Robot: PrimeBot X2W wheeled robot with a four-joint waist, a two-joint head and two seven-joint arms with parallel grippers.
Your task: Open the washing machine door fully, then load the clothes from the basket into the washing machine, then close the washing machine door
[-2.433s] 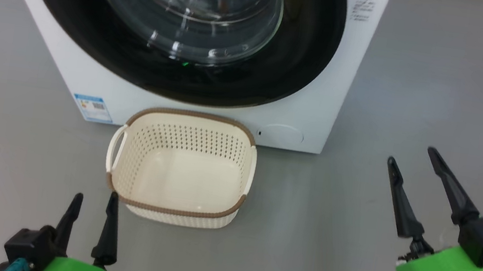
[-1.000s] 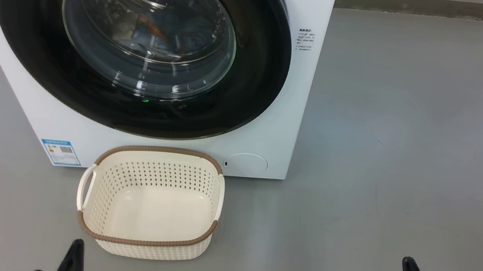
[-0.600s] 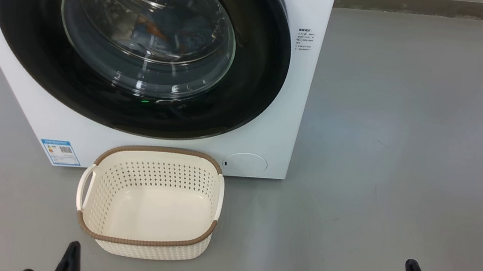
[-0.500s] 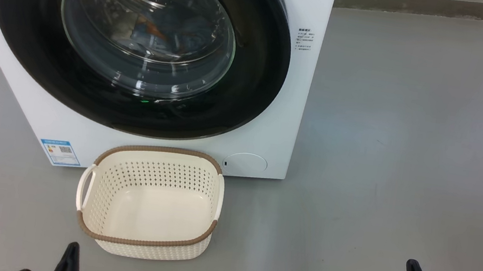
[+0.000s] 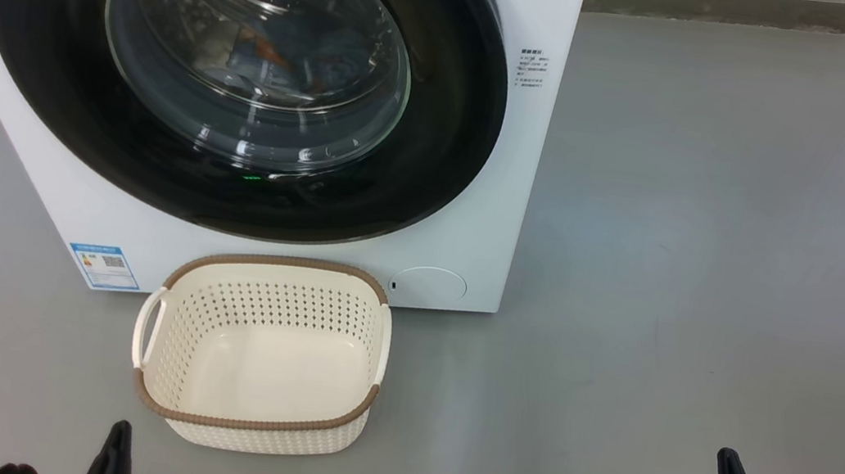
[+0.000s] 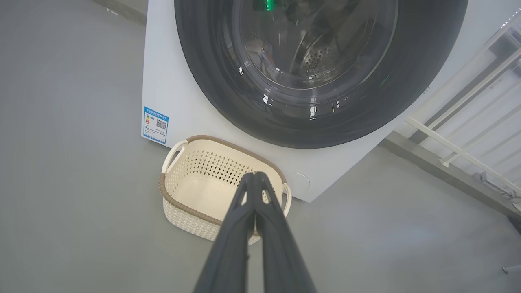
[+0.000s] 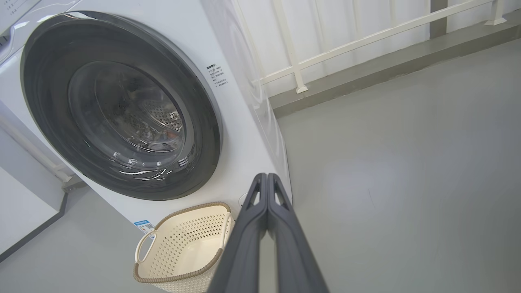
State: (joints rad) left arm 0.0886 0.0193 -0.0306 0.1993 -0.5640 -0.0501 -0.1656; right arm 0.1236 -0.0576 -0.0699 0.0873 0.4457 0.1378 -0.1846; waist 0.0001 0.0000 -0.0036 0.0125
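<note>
The large round door (image 5: 253,56) with its glossy black rim lies flush on the white boxy front-loading washing machine (image 5: 506,199), yet if only half caught it could spring open — I cannot tell. Light blue, orange-flecked clothes (image 5: 282,56) bunch dimly behind its glass (image 5: 303,142). The small cream perforated plastic basket (image 5: 252,421) stands empty on the floor (image 5: 675,264) just before the machine. Left gripper (image 6: 255,179) and right gripper (image 7: 267,179) — jaws pressed together, holding nothing.

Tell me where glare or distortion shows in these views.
Head view: white glints streak the bulging clear glass of the round black-rimmed door. Left wrist view: a green glint in that glass. Right wrist view: the wide lens bows the white boxy washing machine.
</note>
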